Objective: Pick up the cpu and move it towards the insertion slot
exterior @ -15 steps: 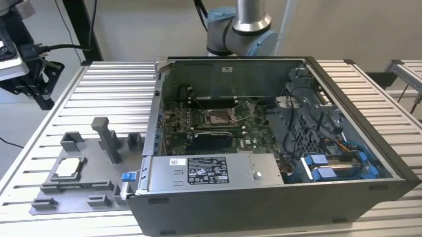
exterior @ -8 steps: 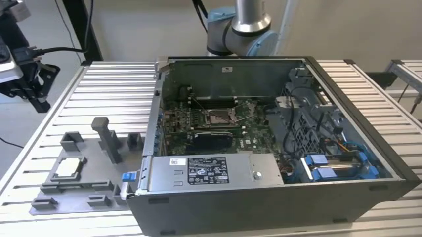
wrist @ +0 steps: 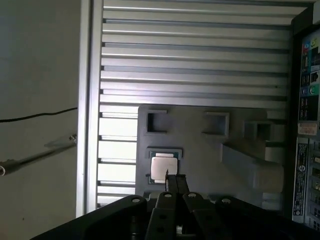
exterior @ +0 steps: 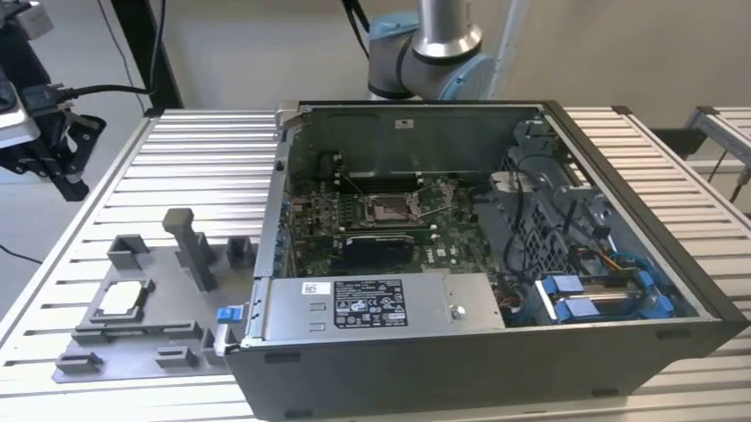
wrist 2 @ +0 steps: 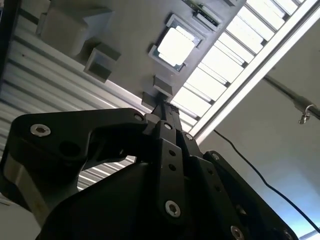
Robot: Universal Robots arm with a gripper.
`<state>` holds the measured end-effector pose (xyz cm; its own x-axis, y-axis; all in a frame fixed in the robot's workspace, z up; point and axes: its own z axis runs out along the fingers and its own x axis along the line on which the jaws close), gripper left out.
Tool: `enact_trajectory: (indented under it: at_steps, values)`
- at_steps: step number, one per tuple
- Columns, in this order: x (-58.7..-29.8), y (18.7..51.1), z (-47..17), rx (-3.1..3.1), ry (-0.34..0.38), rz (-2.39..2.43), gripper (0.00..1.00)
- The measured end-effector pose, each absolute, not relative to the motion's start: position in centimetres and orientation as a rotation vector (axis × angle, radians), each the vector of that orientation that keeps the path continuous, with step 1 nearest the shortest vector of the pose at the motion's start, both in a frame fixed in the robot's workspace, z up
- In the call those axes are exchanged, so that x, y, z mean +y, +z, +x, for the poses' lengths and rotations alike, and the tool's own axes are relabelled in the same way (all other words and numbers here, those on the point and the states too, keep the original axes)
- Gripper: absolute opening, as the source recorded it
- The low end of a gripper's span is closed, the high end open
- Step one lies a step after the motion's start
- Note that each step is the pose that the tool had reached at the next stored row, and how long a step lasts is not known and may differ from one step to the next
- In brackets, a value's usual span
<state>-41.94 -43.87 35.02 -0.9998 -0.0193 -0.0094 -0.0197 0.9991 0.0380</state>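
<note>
End effector (wrist: 175,179), first wrist view: fingers closed on nothing, apart from the cpu (wrist: 164,167). The ribbed counter (exterior: 200,158) bears an open computer case (exterior: 470,369). Outside the case, at the exterior view's left, a grey fixture plate (exterior: 164,303) seats the cpu. Inside the case lies the insertion slot (exterior: 388,208).

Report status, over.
Pincer shut, empty, off the cpu. Cpu sits in grey fixture, not lifted. Insertion slot in open case, uncovered.
</note>
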Motion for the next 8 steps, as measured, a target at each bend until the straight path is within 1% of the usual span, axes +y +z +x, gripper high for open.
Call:
enact_trajectory:
  at_steps: [1,8]
  values:
    - [-43.87,35.02,-41.94,3.132,0.060,-0.031,1.00]
    - [-43.87,35.02,-41.94,3.132,0.060,-0.031,1.00]
